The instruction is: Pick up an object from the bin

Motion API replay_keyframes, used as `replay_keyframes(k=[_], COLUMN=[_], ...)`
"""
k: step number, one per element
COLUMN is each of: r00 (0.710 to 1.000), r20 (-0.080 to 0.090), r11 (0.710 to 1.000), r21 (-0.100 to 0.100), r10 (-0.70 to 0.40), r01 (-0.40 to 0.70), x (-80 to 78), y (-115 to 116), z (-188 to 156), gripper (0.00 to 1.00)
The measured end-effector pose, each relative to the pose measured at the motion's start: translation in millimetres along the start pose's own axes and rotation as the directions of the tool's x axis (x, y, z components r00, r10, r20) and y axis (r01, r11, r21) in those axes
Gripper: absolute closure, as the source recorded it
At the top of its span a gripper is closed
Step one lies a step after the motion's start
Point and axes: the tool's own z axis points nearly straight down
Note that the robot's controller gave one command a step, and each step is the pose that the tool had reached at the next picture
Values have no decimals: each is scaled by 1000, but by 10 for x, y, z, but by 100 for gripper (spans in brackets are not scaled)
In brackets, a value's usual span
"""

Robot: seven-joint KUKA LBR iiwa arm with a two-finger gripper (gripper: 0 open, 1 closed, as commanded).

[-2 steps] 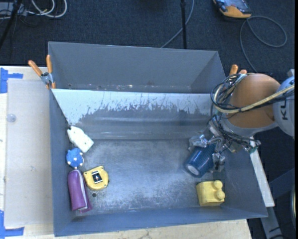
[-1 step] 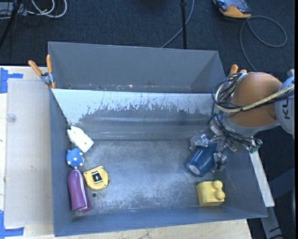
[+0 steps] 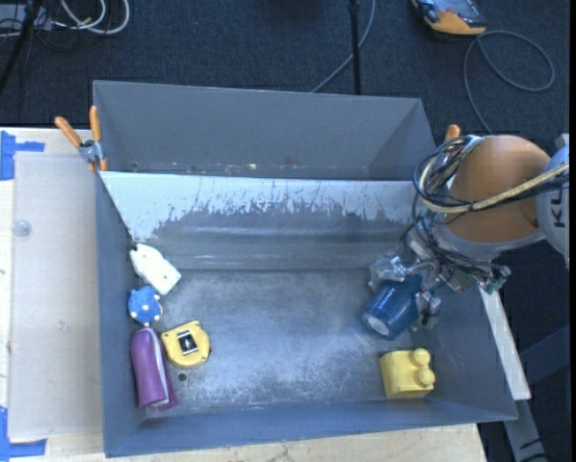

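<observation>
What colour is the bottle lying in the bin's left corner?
The bottle is purple, best seen in the camera view.

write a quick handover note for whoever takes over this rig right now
Gripper: low in the right side of the bin, right at a tilted blue cup; a firm grip cannot be confirmed.
Close by: a yellow block, nearer the front wall, apart from the cup.
Left wall cluster: white piece, blue ball, yellow tape measure, purple bottle.
Done: the gripper is at the cup.
Left: confirm the grasp and lift the cup out.
</observation>
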Motion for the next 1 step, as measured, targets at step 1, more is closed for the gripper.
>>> replay_keyframes(k=[1], r00=[1000], r20=[2], r11=[1000], r21=[2], r10=[0], r01=[0], x=[-8], y=[-2], z=[-83], gripper=[100])
